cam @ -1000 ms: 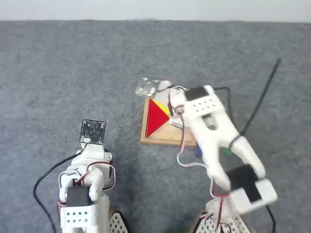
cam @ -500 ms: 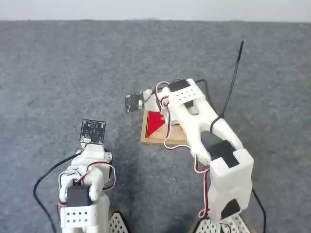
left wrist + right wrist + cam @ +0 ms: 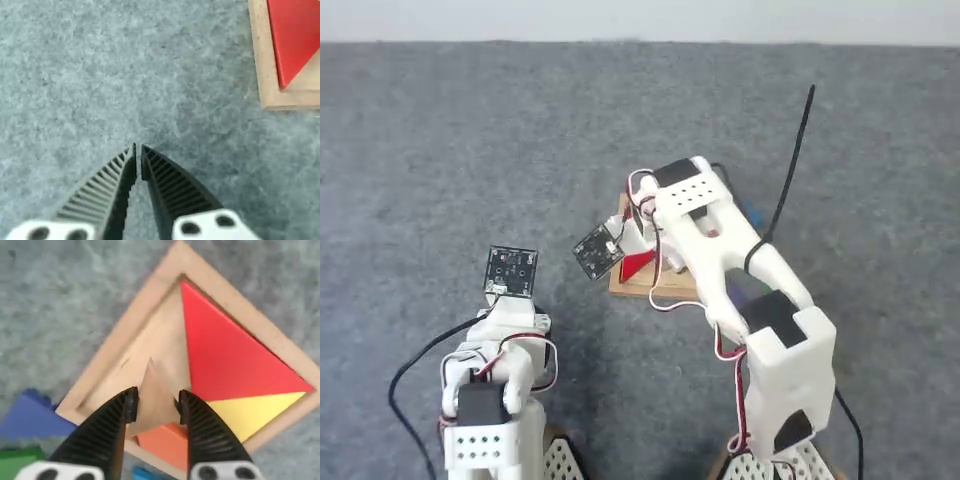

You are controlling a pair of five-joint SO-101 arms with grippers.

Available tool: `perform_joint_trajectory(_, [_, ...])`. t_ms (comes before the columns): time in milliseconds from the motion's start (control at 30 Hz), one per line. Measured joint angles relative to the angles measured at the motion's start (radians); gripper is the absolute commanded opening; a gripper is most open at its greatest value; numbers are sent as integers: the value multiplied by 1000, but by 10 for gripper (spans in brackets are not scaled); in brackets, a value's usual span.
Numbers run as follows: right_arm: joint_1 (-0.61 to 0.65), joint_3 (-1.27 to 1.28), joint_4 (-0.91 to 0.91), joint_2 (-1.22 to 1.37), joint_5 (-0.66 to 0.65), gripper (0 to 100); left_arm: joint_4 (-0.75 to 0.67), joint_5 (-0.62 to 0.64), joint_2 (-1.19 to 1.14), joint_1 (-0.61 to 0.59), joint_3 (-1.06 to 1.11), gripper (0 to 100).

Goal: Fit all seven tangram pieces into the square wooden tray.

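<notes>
The right arm has swung in over the square wooden tray (image 3: 125,330). The right gripper (image 3: 155,395) has its fingers clamped on a tan triangle (image 3: 151,385), which hangs above the tray's bare floor beside the red triangle (image 3: 225,355). Placing appears to be in hand; next comes aligning and lowering. The right wrist view shows the yellow piece (image 3: 250,412), which the arm hides in the high view. The left gripper (image 3: 138,150) has its fingers together over the table (image 3: 75,75).

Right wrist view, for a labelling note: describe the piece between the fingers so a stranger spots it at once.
Find the square wooden tray on the grey carpet. Over its bare floor the right gripper pinches a tan triangular piece. Unlike the red triangle, yellow triangle and orange piece lying there, it is plain wood-coloured.
</notes>
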State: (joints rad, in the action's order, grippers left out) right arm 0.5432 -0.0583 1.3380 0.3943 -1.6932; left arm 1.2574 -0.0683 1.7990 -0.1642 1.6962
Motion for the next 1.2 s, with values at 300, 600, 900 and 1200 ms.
perform_joint_trajectory(300, [9, -63, 58, 0, 37, 150, 0, 0, 0, 0, 0, 21])
perform_joint_trajectory(600, [8, -100, 11, 0, 153, 99, 0, 0, 0, 0, 0, 21])
perform_joint_trajectory(900, [-3, -207, 112, -224, 743, 97, 0, 0, 0, 0, 0, 21])
perform_joint_trajectory(1200, [-6, 315, -124, -537, 1109, 96, 0, 0, 0, 0, 0, 21])
